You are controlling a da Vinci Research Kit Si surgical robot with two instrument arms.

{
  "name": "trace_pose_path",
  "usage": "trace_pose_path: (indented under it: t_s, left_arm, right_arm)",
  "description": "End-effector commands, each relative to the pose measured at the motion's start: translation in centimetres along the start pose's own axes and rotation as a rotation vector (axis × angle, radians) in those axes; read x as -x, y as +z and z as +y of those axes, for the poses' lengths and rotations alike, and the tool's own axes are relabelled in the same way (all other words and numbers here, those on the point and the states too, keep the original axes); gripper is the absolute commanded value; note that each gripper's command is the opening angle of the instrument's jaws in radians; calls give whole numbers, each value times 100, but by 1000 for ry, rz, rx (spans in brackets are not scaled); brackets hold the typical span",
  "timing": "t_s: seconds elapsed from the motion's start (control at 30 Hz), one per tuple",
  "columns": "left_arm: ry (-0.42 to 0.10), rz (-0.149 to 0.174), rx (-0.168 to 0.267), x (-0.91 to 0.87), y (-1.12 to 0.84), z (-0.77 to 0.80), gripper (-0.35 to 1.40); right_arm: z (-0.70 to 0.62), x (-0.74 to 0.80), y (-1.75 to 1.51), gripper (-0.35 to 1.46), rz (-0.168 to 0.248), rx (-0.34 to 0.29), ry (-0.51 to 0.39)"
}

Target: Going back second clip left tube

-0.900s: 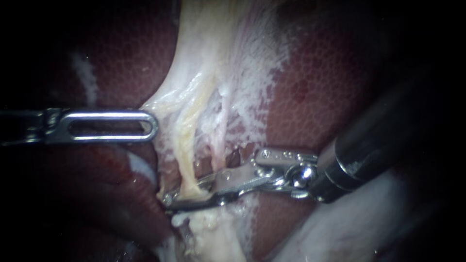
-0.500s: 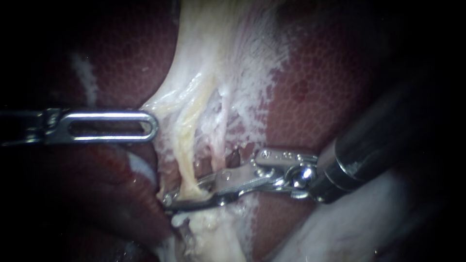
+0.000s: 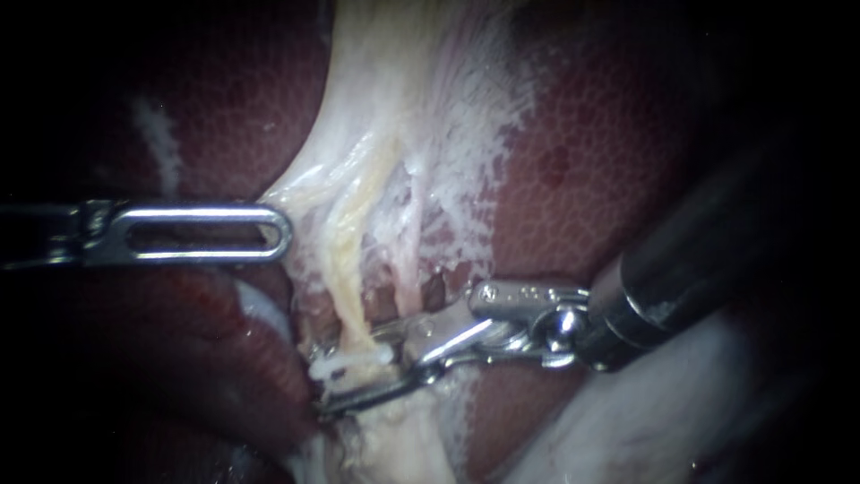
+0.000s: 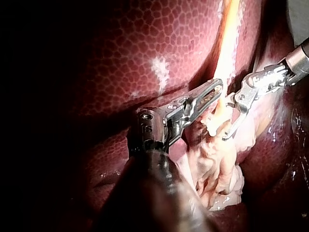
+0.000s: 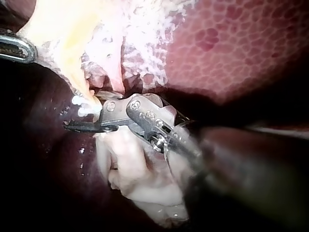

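While my left instrument (image 3: 283, 235) lies level over the dark liver (image 3: 591, 134), its jaws closed on the edge of the pale tissue (image 3: 296, 193), my right instrument (image 3: 345, 376) reaches in across the liver with its jaws parted and a clear gap between them. Within that gap a white clip (image 3: 354, 359) sits crosswise low on the yellow left tube (image 3: 345, 269); whether either jaw touches the clip I cannot tell.

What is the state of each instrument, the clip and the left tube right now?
Left tube: taut, uncut.
Clip: white, seated across the left tube.
Right instrument: jaws open, straddling the clip.
Left instrument: tip at the edge of the pale tissue.
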Motion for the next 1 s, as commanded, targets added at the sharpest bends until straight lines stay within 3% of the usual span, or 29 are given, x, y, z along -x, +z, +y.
trace_pose_path:
  t_s: [0.03,0.3,0.6,1.0]
  left_arm:
    - [0,0,0,0,0,0,-35]
    - [1,0,0,-1,0,0,-35]
    - [1,0,1,-2,1,0,-35]
    - [2,-1,1,-3,1,0,-35]
  right_arm:
    - [0,-1,0,53,2,7,-13]
    - [-2,-8,-8,58,6,38,-103]
    - [-7,-17,-21,59,8,39,-142]
    - [-13,-10,-40,60,8,45,-144]
